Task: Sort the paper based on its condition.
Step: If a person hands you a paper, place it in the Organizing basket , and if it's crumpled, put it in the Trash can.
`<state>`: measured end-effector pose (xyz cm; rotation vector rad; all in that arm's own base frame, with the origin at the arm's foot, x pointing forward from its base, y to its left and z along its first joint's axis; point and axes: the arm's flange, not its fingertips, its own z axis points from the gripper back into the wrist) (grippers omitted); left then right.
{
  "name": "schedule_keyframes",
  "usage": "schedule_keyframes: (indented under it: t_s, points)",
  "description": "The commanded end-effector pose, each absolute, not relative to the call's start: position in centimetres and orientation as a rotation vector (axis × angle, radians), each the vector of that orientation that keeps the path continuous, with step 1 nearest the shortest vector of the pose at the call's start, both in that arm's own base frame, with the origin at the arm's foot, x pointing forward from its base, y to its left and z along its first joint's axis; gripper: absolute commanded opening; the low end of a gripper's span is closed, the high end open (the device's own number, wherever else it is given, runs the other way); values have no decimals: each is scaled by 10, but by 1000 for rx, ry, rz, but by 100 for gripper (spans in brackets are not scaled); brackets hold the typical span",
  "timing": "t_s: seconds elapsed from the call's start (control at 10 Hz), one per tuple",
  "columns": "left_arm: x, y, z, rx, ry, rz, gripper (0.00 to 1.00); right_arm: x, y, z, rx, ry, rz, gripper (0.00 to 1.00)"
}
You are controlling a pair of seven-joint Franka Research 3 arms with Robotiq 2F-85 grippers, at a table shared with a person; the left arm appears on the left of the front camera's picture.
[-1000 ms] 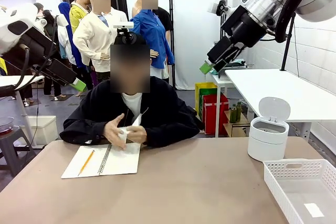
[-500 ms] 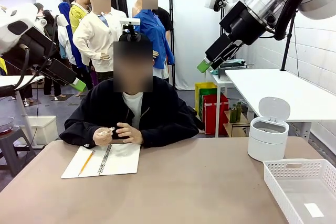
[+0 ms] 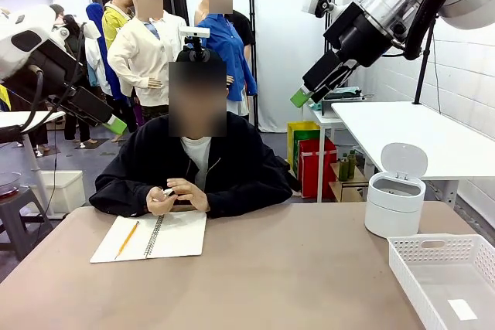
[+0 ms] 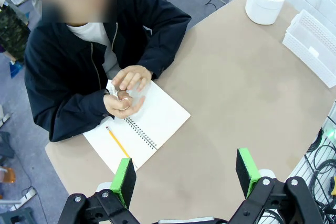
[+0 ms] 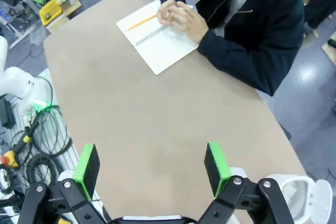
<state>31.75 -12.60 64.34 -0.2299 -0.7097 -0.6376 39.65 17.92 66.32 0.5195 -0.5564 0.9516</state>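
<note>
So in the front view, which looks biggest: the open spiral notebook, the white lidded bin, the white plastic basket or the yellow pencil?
1. Open spiral notebook and white plastic basket: unsure, the basket is nearer and cut off.
2. White lidded bin.
3. Yellow pencil.

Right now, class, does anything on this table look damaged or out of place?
Only the paper: the person's hands hold it balled up small over the notebook. The pencil, bin and tray look orderly.

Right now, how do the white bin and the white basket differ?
The bin is round with solid walls and a lid flipped up; the basket is rectangular, perforated and lidless. The bin stands farther back, the basket at the table's near right corner. Both are white.
</note>
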Motion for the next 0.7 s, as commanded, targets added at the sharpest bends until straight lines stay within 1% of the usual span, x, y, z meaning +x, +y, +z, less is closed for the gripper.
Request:
schedule_keyframes:
  t_s: [0.0,0.3,0.6]
  points:
    - [317,-125,644,-232,-711,-636,100,396,179,663,520,-556,952,100]
    - [317,-125,644,-232,-711,-636,100,397,183,664,466,-469,974,100]
    - [317,-125,644,-232,-711,-636,100,397,184,666,462,-475,982,100]
